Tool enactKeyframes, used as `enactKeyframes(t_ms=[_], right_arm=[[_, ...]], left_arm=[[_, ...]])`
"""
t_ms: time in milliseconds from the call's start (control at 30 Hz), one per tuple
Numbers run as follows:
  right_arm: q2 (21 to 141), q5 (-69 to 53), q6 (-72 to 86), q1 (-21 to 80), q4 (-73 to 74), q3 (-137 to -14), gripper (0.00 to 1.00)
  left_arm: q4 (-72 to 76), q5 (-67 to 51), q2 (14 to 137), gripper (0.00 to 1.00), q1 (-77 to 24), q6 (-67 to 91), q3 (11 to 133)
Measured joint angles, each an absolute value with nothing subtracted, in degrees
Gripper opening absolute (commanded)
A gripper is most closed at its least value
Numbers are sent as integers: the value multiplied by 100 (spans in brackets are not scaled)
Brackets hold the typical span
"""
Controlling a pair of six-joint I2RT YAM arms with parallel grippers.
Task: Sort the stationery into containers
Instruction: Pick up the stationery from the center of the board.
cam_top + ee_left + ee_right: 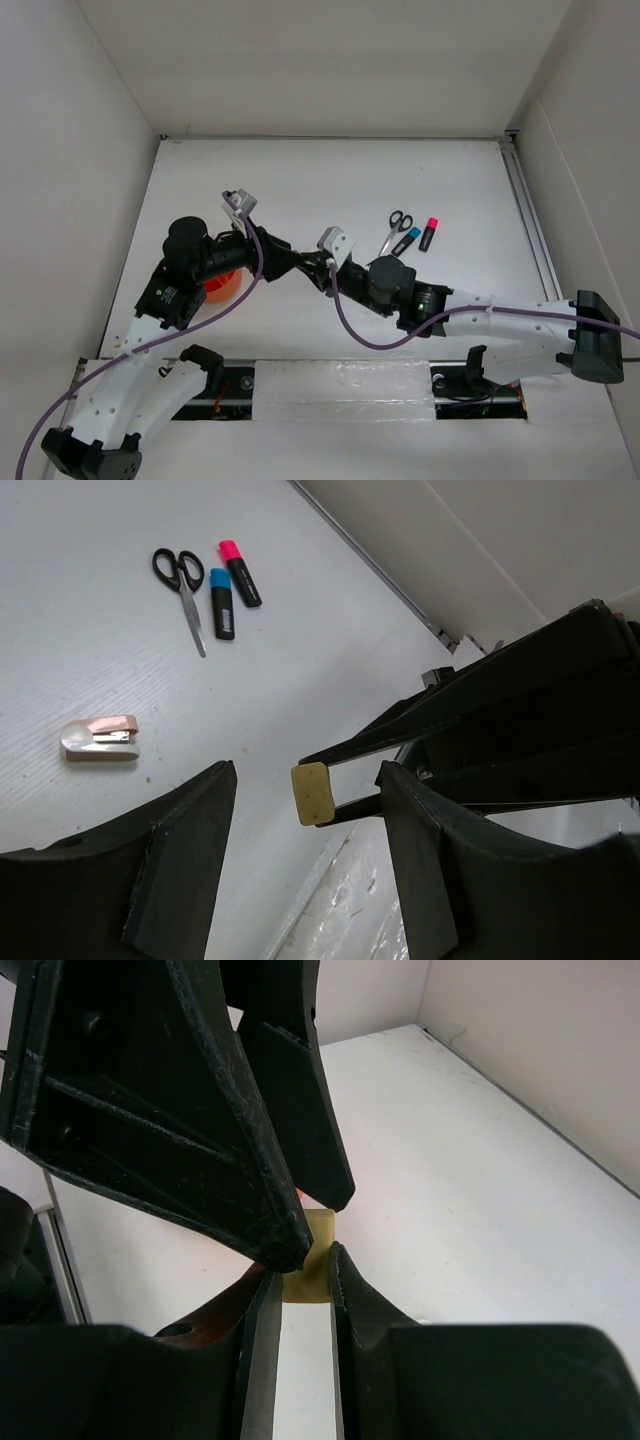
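Fingers (190, 860) of the left gripper (305, 772) stand apart, one on either side of a small yellowish eraser (312, 793), with bare gaps between it and each pad as my left wrist camera shows it. The eraser is not on the table: the right gripper (302, 1282) has it pinched between narrow jaws, held up in mid-air where the two arms meet over the middle of the table (330, 170). From the left wrist view, the right arm's fingers reach in from the right and clamp the eraser top and bottom. Its slightly longer side stands upright in that view, and its two side edges are free. My left fingers close crosswise to that pinch, so I judge they would land on the free edges rather than on the other gripper. The right wrist view makes one left fingertip look very close to the eraser's upper corner; I cannot tell whether it touches. The eraser sits a shade nearer the right-hand finger than the left-hand one, so I would centre before closing. The orange cup (222, 287) lies under the left arm, back toward its base, plainly nearer that arm, which is why a handover makes sense to me. The scissors (182, 585), blue highlighter (221, 602) and pink highlighter (240, 573) lie together well apart on the far side.
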State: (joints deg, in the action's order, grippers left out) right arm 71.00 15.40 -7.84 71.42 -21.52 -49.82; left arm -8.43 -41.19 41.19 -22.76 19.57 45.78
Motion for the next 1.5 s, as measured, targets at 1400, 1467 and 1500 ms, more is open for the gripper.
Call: enactKeyframes(t_ms=[1400, 1467, 1500], right_arm=[[7094, 1909, -969, 7286, -2405, -4989, 37], [7094, 1903, -958, 7286, -2429, -4989, 60], [7085, 1900, -961, 7288, -2475, -4987, 67]], left_arm=[[-541, -4237, 4211, 0, -2283, 2014, 4578], [-554, -4150, 4185, 0, -2309, 2012, 4578], [-598, -4064, 4167, 0, -2309, 1997, 4578]])
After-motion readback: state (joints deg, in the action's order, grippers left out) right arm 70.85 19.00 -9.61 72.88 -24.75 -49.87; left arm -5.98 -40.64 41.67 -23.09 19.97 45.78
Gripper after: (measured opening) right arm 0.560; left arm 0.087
